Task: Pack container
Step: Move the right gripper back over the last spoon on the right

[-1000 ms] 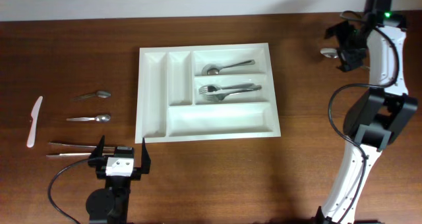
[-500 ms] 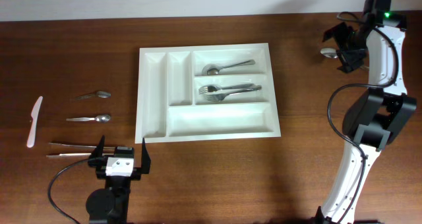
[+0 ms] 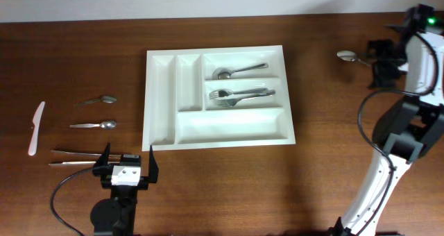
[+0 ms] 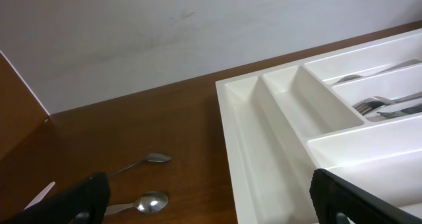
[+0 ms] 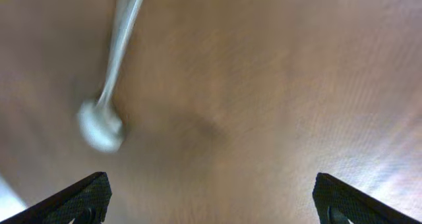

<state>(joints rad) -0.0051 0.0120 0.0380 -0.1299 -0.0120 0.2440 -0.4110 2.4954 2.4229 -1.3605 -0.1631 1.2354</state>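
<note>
You have one container [image 3: 161, 104], white with five compartments, lying flat in the middle of the worktop [image 3: 312, 180]. Its top long compartment holds one tray spoon [image 3: 236, 71], and the middle long one holds what look like two forks [image 3: 239, 95]. Left of the container lie two loose spoons [image 3: 103, 99], one white plastic knife [image 3: 36, 128] and two thin metal utensils [image 3: 73, 153], the last reaching your left hand [image 3: 127, 168], which is spread wide and holds nothing. One far spoon [image 3: 345, 55] lies at the right, just beside your right hand [image 3: 381, 60], also wide and holding nothing.
</note>
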